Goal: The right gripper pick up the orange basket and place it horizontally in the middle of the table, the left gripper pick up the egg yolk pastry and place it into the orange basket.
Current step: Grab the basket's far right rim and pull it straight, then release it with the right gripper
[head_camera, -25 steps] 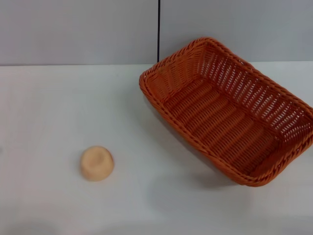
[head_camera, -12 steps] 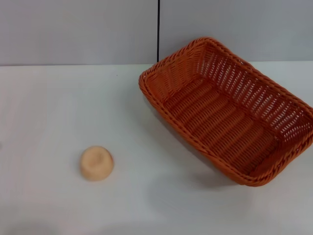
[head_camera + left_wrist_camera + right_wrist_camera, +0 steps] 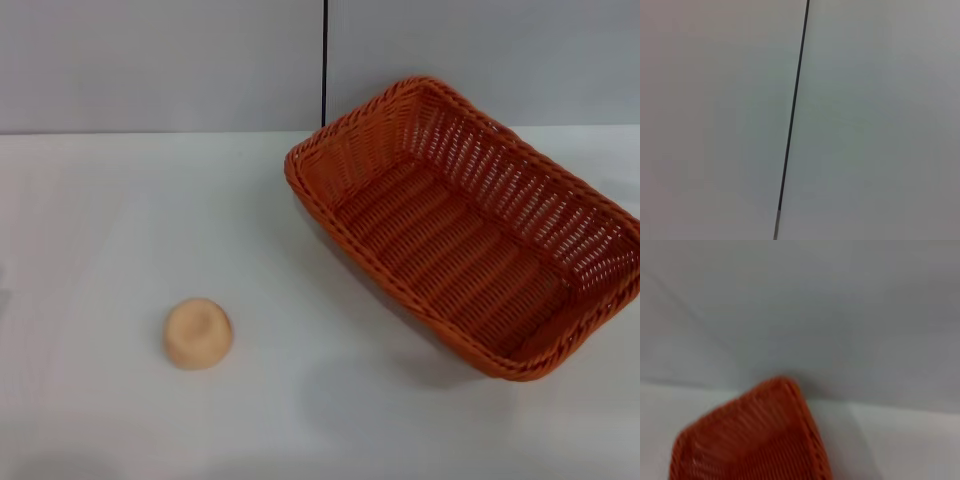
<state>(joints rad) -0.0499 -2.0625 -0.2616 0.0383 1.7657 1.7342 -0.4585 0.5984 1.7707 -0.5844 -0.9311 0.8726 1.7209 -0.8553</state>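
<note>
Neither tool was seen, state unknown; the rectangular orange woven wicker basket [image 3: 470, 225], askew right of the round tan pastry [image 3: 198, 333], was best gripped by its rim.

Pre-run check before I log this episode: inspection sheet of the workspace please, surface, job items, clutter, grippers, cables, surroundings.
Surface: white table, matte, nothing spilled on it.
Orange basket: on the table's right side, turned at an angle to the table edge, nothing inside; one corner also shows in the right wrist view.
Egg yolk pastry: on the table at front left, well apart from the basket, dimple facing up.
Clutter: nothing seen.
Grippers: left gripper and right gripper both out of every view; jaws not visible.
Cables: nothing seen.
Surroundings: grey wall panels behind the table, with a dark vertical seam; the left wrist view shows only that wall and seam.
</note>
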